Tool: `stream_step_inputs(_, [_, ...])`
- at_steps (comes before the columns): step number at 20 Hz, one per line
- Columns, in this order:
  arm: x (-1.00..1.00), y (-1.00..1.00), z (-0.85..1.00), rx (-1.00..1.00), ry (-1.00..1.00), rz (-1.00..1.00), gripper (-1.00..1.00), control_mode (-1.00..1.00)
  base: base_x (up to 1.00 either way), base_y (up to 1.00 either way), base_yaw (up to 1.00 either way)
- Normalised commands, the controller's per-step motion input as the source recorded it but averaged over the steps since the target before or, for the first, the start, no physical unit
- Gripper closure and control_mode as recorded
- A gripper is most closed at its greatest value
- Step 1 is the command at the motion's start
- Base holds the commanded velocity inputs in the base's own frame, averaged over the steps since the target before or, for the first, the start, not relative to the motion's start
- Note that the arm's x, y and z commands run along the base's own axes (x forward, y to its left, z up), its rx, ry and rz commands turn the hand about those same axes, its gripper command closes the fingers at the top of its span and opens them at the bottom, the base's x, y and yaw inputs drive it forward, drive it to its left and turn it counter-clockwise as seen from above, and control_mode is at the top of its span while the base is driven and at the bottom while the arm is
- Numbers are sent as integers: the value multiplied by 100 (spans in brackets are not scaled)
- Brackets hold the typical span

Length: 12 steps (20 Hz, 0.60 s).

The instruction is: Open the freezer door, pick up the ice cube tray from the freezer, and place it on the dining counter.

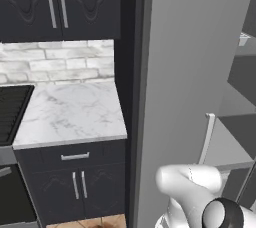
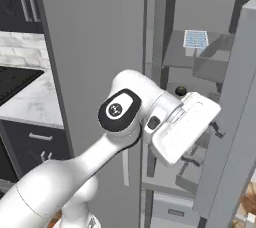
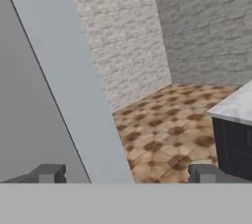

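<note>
**Freezer door open; ice cube tray not yet picked up**

- Progress: the freezer door point(image 2: 235, 117) stands swung out on the gripper's right, so the first step looks done. Picking and placing remain.
- Ice cube tray point(image 2: 195, 38): lies on an upper shelf of the freezer point(image 2: 175, 22), above and beyond the hand, well apart from it, untouched.
- Dining counter point(image 3: 235, 106): a marble corner over dark fronts, ahead of the fingertips in the hand view, across the tiled floor point(image 3: 167, 129).
- Arm: elbow bent in front of the closed left door point(image 2: 95, 47), wrist reaching into the opening, hand turned toward the open door's edge.
- Gripper point(image 3: 126, 173): fingers point(image 3: 49, 173) spread wide, nothing between them.
</note>
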Motion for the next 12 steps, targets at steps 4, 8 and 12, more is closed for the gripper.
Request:
stream_step_inputs(4, [-56, -77, -7, 1, 0, -13, -100, -100, 0, 0, 0])
stream_step_inputs(8, [-22, -47, -1, 0, 0, -6, -100, -100, 0, 0, 0])
stream_step_inputs(12, [-1, -4, 0, 0, 1, 0, -100, -100, 0, 0, 0])
